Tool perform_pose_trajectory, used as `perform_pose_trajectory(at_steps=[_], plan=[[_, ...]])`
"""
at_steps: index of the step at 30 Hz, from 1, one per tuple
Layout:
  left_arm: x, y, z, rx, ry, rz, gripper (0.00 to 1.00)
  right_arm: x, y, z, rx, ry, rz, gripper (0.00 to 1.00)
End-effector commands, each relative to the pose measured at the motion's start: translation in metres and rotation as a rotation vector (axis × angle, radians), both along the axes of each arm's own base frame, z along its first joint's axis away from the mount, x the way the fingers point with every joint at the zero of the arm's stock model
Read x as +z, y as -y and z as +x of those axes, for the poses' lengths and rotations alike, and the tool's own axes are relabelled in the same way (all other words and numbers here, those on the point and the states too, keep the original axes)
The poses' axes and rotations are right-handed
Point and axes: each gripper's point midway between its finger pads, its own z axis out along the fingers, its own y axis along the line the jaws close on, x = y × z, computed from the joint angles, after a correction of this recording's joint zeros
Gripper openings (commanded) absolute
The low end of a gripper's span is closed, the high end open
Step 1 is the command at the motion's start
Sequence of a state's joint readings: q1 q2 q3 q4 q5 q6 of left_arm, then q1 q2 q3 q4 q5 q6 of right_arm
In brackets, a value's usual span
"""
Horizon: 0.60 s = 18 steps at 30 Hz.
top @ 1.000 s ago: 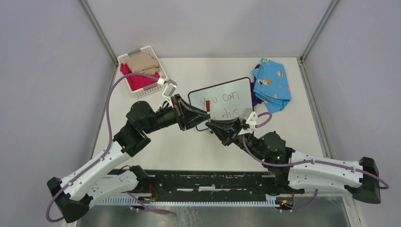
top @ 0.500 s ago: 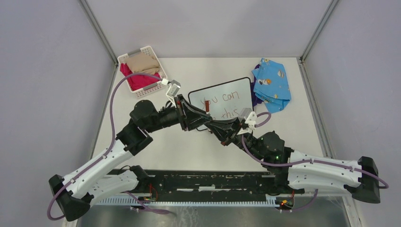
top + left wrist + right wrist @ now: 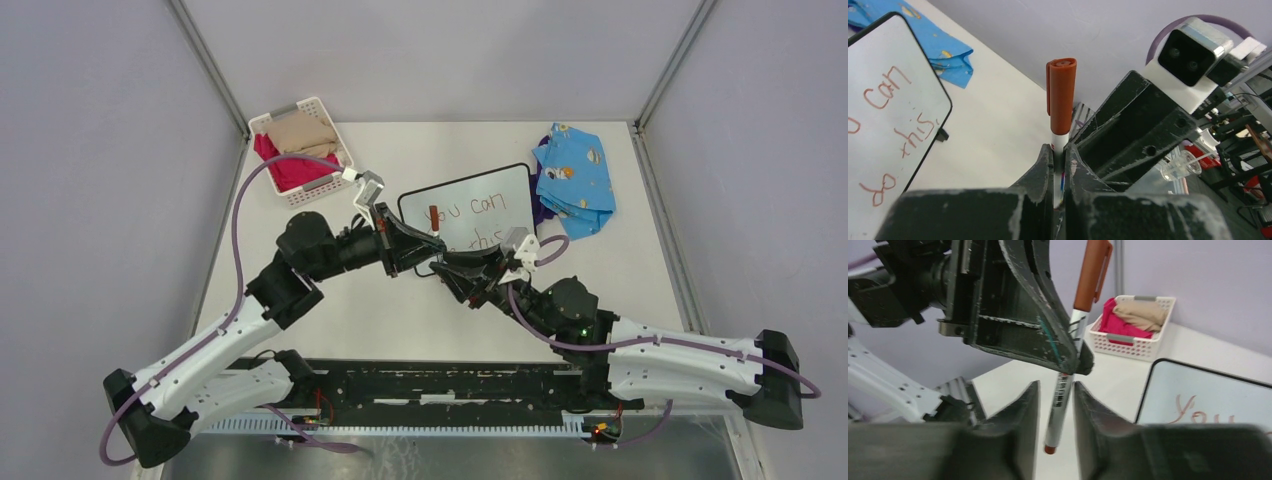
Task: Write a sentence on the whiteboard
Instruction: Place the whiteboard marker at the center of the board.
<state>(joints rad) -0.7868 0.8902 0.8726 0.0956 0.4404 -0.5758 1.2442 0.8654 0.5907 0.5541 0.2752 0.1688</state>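
**Containers.** One white basket point(image 3: 312, 192) sits at the 10 o'clock corner of the table point(image 3: 420, 150). It holds a beige cloth point(image 3: 303, 132) lying on top of a pink cloth point(image 3: 288, 170). Both fill it to the rim.

**Task item.** The whiteboard point(image 3: 485, 205) lies flat just past the table centre, toward 1 o'clock. It carries red handwriting that reads "You can do this". In the top view the grippers hide its 7 o'clock corner.

**Grippers.**
- The left gripper point(image 3: 1058, 152) is clenched on a marker point(image 3: 1061, 95). It grips the white barrel, and the orange cap stands up above the fingers.
- The right gripper point(image 3: 1056, 385) is released. Its fingers point(image 3: 1023, 425) flank the lower barrel of the marker with a narrow gap showing on each side.
- The two grippers meet tip to tip over the whiteboard's 7 o'clock corner.

**Edges and room.**
- A blue patterned cloth point(image 3: 575, 180) lies at 2 o'clock, and its edge reaches the whiteboard's right side.
- The basket is well apart from the whiteboard, at its 10 o'clock.
- Bare tabletop shows along the far edge at 12 o'clock, between the basket and the blue cloth.
- Bare tabletop also shows at 3 o'clock and at 9 o'clock.
- A bare strip shows at 6 o'clock, between the grippers and the arm bases.
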Motion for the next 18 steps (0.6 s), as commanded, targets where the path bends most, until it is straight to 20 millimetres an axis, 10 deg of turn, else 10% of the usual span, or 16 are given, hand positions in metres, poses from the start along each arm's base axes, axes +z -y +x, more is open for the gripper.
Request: perform_pose_trajectory(at_steps=[1, 6, 13, 18], plan=[[-0.006, -0.008, 0.011, 0.088, -0.009, 0.030, 0.02, 0.021, -0.004, -0.010, 0.050, 0.052, 0.015, 0.48], [-0.012, -0.022, 0.021, 0.184, -0.006, 0.100, 0.02, 0.017, 0.008, -0.002, -0.014, 0.041, -0.048, 0.81], [-0.027, -0.059, 0.040, 0.346, 0.036, 0.377, 0.02, -0.014, 0.054, 0.018, -0.204, 0.003, -0.222, 0.84], [-0.075, -0.081, 0.048, 0.343, 0.069, 0.687, 0.02, -0.052, 0.118, 0.041, -0.501, -0.105, -0.348, 0.83]])
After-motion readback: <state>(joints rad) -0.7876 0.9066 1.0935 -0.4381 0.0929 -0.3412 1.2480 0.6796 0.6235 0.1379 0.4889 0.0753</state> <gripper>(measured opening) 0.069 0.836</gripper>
